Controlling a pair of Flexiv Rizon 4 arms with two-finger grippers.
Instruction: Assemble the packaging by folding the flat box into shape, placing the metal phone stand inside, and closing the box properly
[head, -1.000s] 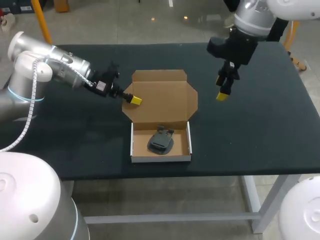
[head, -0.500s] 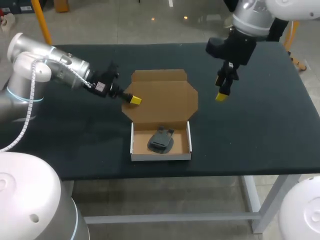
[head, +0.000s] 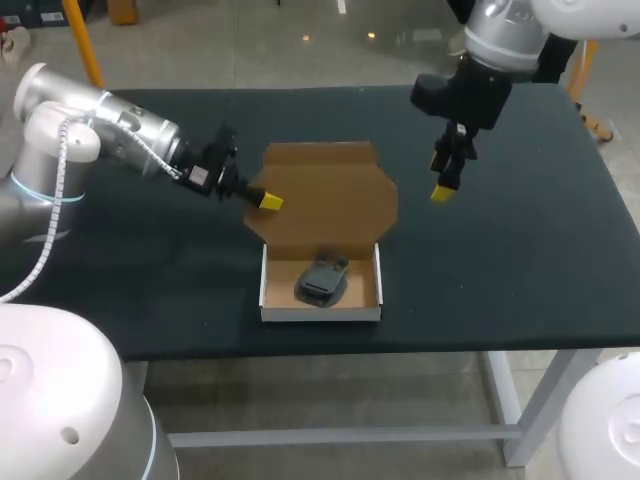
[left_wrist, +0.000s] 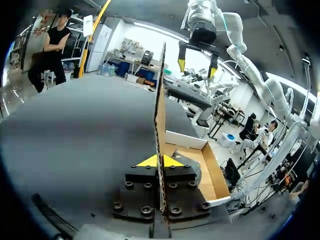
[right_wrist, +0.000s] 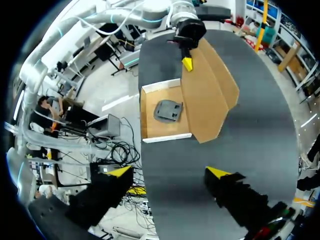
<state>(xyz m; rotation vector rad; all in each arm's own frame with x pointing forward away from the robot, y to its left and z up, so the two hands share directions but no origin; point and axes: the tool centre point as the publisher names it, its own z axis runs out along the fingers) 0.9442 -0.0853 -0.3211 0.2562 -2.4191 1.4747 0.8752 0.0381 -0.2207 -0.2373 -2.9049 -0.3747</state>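
Here's the box (head: 320, 300), sitting near the front edge of the dark table (head: 520, 250), white-walled tray facing up with the grey metal phone stand (head: 321, 280) lying inside it, roughly in the middle of the tray floor. The brown lid (head: 325, 195) is wide open, spreading out behind the tray towards the far side of the table. And look at the left gripper (head: 268, 201): it's clamped right on the lid's left edge. From the left wrist camera, that cardboard lid (left_wrist: 161, 100) runs edge-on straight out from between the yellow tips, both fingers pressed against it. Over on the other side, the right gripper (head: 445, 185) hangs above the table, off to the right of the lid and clear of the box. Its own camera shows the two yellow tips spread well apart with nothing between them, looking down at the tray and the stand (right_wrist: 168, 110).
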